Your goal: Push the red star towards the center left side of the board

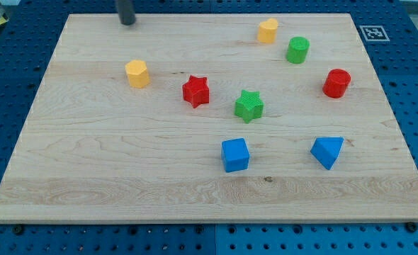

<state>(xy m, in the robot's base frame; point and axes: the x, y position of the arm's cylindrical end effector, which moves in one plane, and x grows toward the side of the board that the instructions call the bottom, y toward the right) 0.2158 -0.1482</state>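
Nearest sit the blue cube [235, 155] and blue wedge [327, 151]. Behind them, the red star [195, 91] lies flat near the surface's [88, 177] centre, with no long axis. My tip [127, 21], a bare rod end effector grasping nothing, should circle to the star's right side and push leftward, below the yellow block [137, 73].

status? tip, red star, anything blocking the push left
My tip at the view's top, well clear of all blocks. Red star mid-board, untouched. Yellow block up-left of star, near the leftward path.
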